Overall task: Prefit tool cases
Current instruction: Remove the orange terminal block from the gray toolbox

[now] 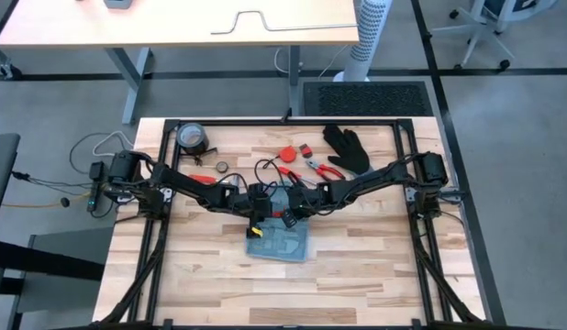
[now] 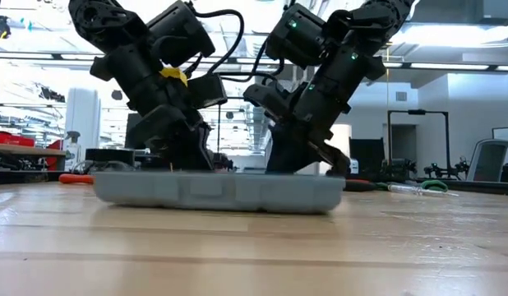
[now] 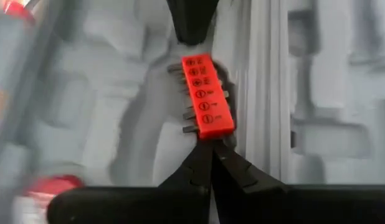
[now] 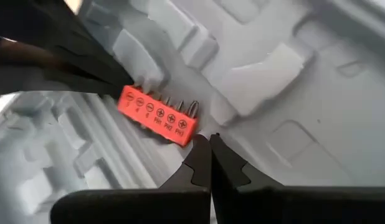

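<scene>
Arms met over the middle of the bench (image 1: 357, 266). From 9 o'clock, the left tool (image 3: 211, 146) had its fingers pressed narrow together, holding nothing, with the tips at one end of a red bit holder (image 3: 207, 96). That holder lay inside the open light-blue tool case (image 1: 282, 242), which sat flat at the bench's centre, a little toward 6 o'clock. From above, both wrists hid the case's 12 o'clock edge and the tips themselves. At bench height only its outer wall showed, with the slots out of sight. From 3 o'clock, the right tool (image 4: 209, 140) was likewise pinched narrow and empty, just beside the holder's other end. Whether either tip truly touched it was hard to make out. A black glove (image 1: 348, 147) lay at 1 o'clock.
</scene>
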### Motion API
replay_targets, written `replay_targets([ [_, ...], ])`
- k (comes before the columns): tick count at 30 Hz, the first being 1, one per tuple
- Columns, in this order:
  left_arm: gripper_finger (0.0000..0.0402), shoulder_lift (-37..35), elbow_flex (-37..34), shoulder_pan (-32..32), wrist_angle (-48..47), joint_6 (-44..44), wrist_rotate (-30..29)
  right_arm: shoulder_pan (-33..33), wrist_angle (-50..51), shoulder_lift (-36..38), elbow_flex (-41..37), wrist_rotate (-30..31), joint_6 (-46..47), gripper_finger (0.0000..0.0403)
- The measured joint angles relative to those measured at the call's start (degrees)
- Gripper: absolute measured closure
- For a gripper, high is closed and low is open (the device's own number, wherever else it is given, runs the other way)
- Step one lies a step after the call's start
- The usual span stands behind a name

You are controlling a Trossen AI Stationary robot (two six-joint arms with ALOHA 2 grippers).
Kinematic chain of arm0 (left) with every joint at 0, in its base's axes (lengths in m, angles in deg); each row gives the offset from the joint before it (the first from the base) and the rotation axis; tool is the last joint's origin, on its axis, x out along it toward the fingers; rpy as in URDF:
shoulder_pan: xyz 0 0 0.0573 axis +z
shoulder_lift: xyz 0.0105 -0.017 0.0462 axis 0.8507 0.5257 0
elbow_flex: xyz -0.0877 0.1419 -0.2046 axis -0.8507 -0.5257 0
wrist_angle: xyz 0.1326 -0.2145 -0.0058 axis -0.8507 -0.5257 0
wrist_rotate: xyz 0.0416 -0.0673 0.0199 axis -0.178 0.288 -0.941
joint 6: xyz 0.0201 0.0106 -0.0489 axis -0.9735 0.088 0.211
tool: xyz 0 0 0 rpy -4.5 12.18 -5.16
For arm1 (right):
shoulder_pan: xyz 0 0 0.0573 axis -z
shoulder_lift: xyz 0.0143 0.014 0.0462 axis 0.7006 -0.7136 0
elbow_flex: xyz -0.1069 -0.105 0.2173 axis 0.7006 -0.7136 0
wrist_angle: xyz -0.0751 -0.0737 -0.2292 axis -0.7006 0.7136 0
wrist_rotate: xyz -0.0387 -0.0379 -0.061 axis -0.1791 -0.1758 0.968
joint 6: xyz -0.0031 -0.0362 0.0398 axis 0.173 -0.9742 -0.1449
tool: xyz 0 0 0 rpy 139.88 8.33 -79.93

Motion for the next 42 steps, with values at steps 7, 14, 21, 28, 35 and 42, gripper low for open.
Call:
replay_targets([
  [7, 0.0401, 0.2, 0.3, 0.1, 1.2, 0.5, 1.6, -0.3, -3.4, -1.8, 0.0, -3.6, 0.6, 0.0403],
  [14, 0.0401, 0.3, 0.4, 0.2, 4.7, 0.9, 1.5, -0.4, -6.1, -2.0, 0.0, -4.3, 0.8, 0.0403],
  [21, 0.0401, 0.2, 2.8, 0.2, 5.2, 0.7, 2.1, -0.4, -6.8, -2.0, 0.0, -4.7, 1.3, 0.0403],
  [28, 0.0401, 0.2, 3.3, 0.2, 5.9, 0.1, 2.8, 0.0, -7.7, -2.0, 0.0, -4.7, 1.8, 0.0403],
  [35, 0.0401, 0.2, 3.4, 0.4, 4.2, 0.0, 2.9, -0.2, -7.7, -2.0, 0.0, -6.3, 0.4, 0.0402],
  [42, 0.0401, 0.1, 3.4, 0.4, 1.1, 0.0, 2.9, -0.2, -11.8, -1.9, -1.2, -7.5, 0.2, 0.0388],
])
